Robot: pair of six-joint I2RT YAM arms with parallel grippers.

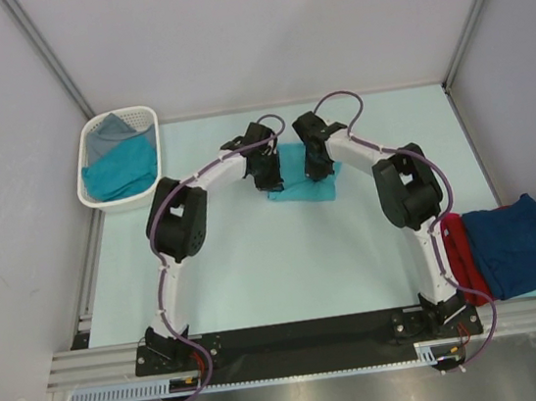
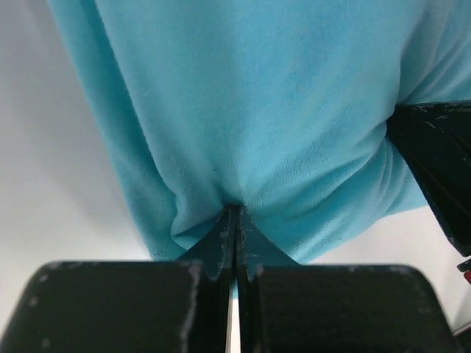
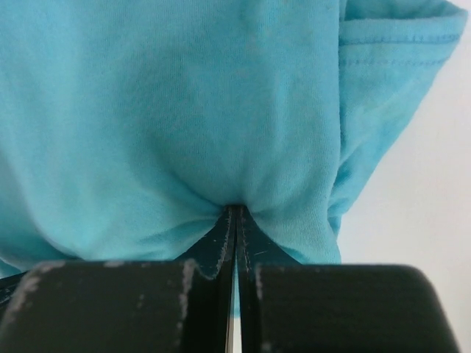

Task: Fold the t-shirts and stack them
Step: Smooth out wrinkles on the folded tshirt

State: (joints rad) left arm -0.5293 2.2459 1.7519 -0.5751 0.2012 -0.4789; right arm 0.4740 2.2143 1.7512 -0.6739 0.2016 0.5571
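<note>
At the counter's (image 1: 259, 281) near right corner lies a navy t-shirt (image 1: 516, 247) over a red t-shirt (image 1: 457, 245). Further in, toward the far edge's middle, the left pincer (image 2: 234, 213) and right pincer (image 3: 234, 209) each clamp a pinch of the teal t-shirt (image 1: 297, 193). I'd worry uneven pulling slips one thin pinch, spoiling the fold.

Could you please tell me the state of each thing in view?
Teal shirt: pinched by both claws.
Left claw: shut on teal shirt.
Right claw: shut on teal shirt.
Basket: holds loose cloth.
Navy shirt: folded, atop red shirt.
</note>
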